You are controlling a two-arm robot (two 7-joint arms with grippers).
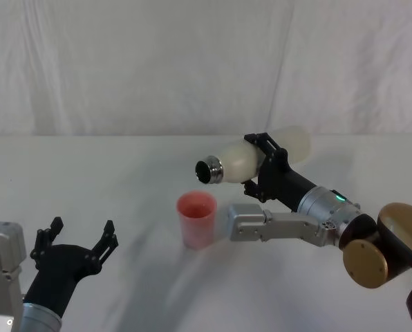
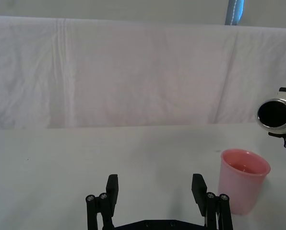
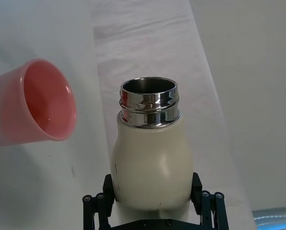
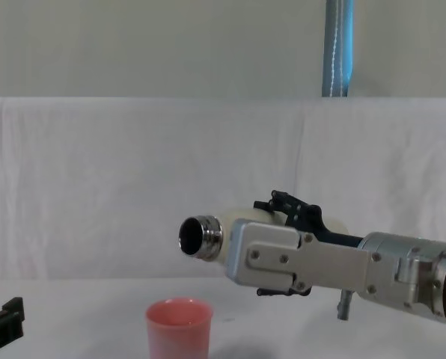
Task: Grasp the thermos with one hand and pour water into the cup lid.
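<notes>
The thermos [image 1: 242,160] is in the air above the table [image 1: 123,207], lying almost horizontal, and your right gripper [image 1: 265,168] is clamped around its cream body. Its steel neck [image 1: 209,170] points toward your left and is a little lower than the base. In the chest view the open mouth [image 4: 190,235] is higher than the cup lid [image 4: 179,327] and just to the right of it, not touching. The cup lid stands upright on the table, under the neck and slightly to the left. In the right wrist view the black fingers [image 3: 99,206] press both sides of the bottle, and the pink inside of the cup lid [image 3: 49,101] is visible beside the neck. Your left gripper [image 1: 80,237] rests low at the left with its fingers spread, grasping nothing, well apart from the cup lid.
</notes>
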